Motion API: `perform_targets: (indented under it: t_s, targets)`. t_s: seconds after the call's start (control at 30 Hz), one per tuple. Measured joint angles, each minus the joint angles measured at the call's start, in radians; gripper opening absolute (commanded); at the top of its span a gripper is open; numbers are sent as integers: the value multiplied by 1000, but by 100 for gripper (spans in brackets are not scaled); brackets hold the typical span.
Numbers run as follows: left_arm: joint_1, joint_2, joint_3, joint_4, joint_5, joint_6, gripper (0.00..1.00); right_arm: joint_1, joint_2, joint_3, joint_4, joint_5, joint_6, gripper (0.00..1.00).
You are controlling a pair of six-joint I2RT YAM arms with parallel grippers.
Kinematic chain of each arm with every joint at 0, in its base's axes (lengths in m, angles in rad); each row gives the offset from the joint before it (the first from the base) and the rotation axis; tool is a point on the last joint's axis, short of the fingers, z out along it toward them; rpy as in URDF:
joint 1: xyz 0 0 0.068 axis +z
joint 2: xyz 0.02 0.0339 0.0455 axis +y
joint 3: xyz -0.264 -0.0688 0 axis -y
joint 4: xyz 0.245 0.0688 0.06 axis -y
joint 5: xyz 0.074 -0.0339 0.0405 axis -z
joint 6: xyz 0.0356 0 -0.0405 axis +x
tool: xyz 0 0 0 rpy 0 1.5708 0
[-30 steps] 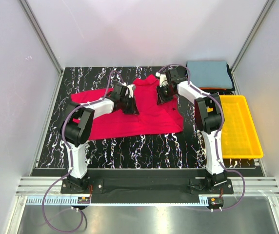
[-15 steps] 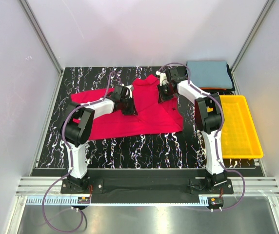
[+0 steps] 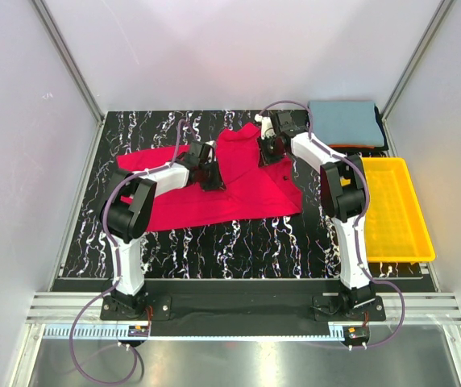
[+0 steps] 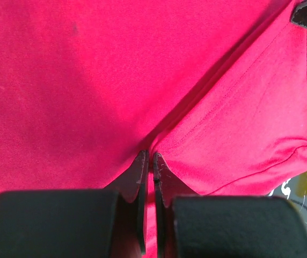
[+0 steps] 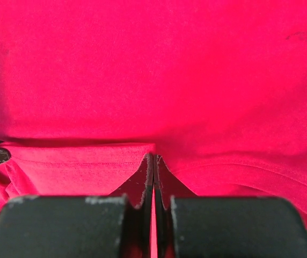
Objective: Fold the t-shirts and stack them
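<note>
One red t-shirt (image 3: pixel 206 211), spread at centre; one grey-blue t-shirt (image 3: pixel 342 121), folded far right — layers beneath barely visible. Two grippers — left gripper (image 4: pixel 148 156), right gripper (image 5: pixel 152 157) — each pinched tight on the red cloth. One yellow tray (image 3: pixel 421 235).

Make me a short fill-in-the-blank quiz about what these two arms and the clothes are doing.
The left gripper and right gripper are both shut on a t-shirt coloured ____.
The folded grey-blue shirt lies at the far ____ corner of the table.
The plastic tray is coloured ____.
Missing: red; right; yellow.
</note>
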Motion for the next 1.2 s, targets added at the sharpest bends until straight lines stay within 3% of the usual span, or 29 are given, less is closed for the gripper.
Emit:
perform_targets:
  t_s: [0.93,1.03,1.07,1.13,1.2]
  targets:
    - [0,-18,-23,-5,-96,-81,0,39,-24,-18,104,95,23,2]
    - [0,-18,-23,-7,-98,-82,15,39,-18,-18,104,99,29,12]
    - [0,-18,-23,-11,-98,-82,21,40,-17,-18,103,109,34,22]
    - [0,-18,-22,-27,-102,-86,37,42,-17,-16,92,145,54,32]
    - [-1,-27,-13,-47,-112,-85,42,42,-19,-10,64,196,90,40]
